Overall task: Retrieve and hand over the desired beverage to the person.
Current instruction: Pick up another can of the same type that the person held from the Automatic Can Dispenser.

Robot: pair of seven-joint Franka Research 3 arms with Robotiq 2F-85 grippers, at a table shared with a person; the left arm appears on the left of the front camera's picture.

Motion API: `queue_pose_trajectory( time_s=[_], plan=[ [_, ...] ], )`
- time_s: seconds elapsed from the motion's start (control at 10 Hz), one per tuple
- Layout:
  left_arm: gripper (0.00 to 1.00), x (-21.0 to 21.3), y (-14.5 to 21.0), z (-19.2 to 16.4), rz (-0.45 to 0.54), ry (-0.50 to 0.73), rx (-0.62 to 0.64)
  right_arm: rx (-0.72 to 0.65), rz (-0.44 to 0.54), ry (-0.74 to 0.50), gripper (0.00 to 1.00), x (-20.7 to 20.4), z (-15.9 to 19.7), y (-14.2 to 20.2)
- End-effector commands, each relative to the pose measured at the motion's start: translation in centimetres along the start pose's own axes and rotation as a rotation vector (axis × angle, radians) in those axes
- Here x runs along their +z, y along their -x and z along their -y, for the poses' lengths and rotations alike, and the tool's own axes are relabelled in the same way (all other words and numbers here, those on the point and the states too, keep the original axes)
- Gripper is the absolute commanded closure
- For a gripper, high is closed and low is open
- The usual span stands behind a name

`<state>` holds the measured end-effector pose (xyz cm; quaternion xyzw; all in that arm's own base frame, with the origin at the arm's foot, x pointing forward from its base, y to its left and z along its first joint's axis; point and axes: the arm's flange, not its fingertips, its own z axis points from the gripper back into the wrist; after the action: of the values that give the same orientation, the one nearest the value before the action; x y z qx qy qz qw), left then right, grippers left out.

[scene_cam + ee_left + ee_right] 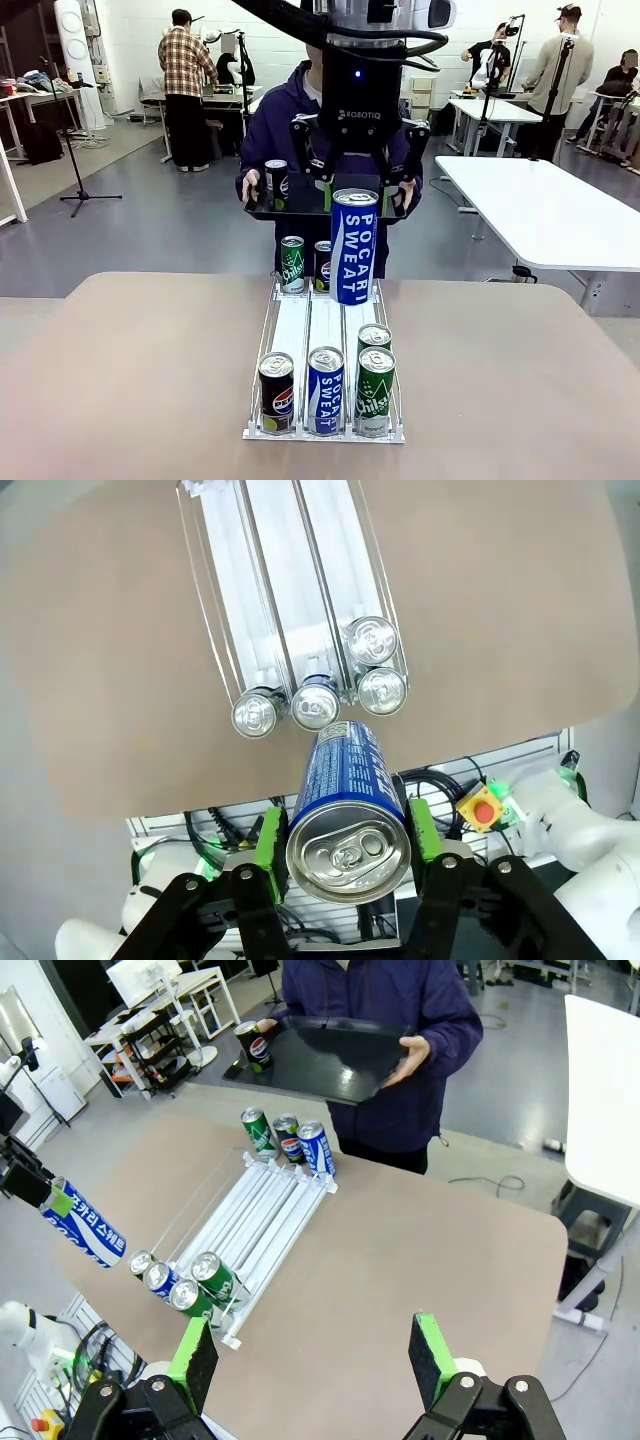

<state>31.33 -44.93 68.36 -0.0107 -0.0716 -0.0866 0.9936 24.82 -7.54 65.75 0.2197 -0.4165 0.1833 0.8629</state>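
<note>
Near end of can rack (325, 432): Pepsi can (276, 392), Pocari can (325, 389), two green Chilsung cans (375, 390), left to right. Left gripper (350, 842) clamped on a blue Pocari Sweat can (354, 245), held upright above the rack. Right gripper (315, 1355) jaws wide apart, nothing between. Person (290, 120) at far side holds black tray (335, 1060) carrying one Pepsi.

The tall blue-and-white aluminium can with white lettering (354, 245) sits between bright green finger pads (267, 838) on the black left gripper (346, 838). The clear plastic three-lane rack (324, 330) on the matte tan table (140, 370) holds green, blue and apparently black-and-blue cans. The person's dark purple-navy hooded jacket (385, 1010) shows behind a glossy black tray (335, 1055).
</note>
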Motion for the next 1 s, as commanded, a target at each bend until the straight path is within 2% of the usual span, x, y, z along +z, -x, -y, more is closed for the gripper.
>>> queue_pose_trajectory(
  time_s=[0.0, 0.9],
  plan=[
    [1.00, 0.90, 0.62, -0.26, 0.015, -0.002, 0.001, 0.003, 0.005, -0.022, 0.00, -0.21, -0.01, -0.05],
    [1.00, 0.90, 0.62, -0.26, 0.015, -0.002, 0.001, 0.003, 0.005, -0.022, 0.00, -0.21, -0.01, -0.05]
  ],
)
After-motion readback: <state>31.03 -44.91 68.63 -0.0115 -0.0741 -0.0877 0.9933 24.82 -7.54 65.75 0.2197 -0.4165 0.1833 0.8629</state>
